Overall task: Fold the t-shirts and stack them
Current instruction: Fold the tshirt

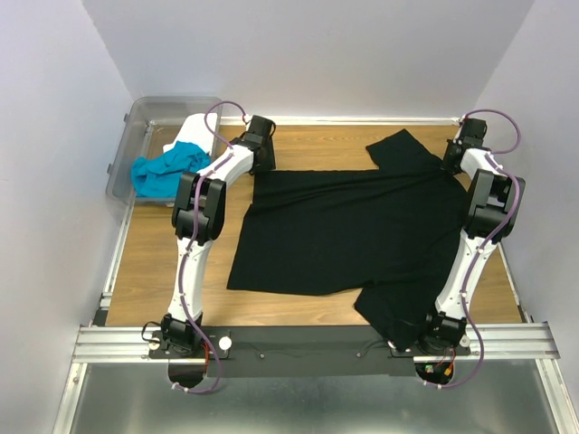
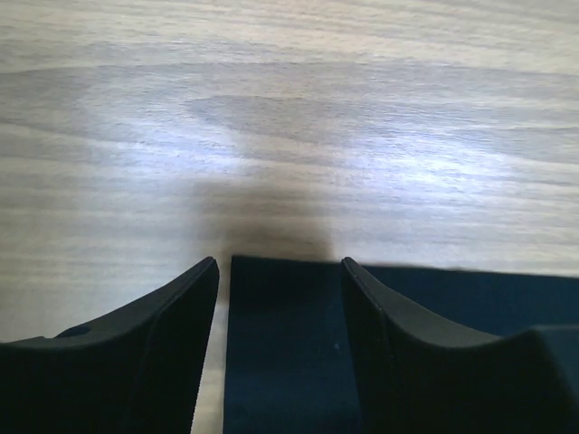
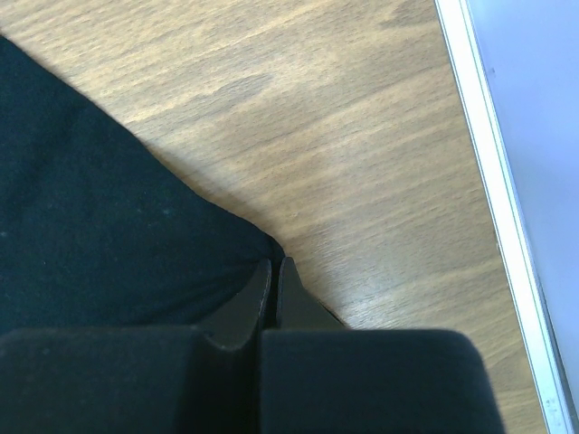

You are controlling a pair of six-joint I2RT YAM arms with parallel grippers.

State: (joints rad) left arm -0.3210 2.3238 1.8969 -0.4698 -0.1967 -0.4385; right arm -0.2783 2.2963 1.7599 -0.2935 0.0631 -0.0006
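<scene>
black t-shirt (image 1: 353, 226): flat, matte | table (image 1: 149, 262): wood-grain | right pincer (image 3: 274, 265): closed, perhaps pinching hem

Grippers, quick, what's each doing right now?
Left gripper: open, over a corner of the black shirt.
Right gripper: shut at the shirt's edge; any grip cannot be told.

Soft, even light from above; the top view is sharp. In the left wrist view a pale glare washes the table (image 2: 362, 154) beyond the black shirt (image 2: 280, 344) (too dark for detail), a faint shadow right at its edge.
</scene>
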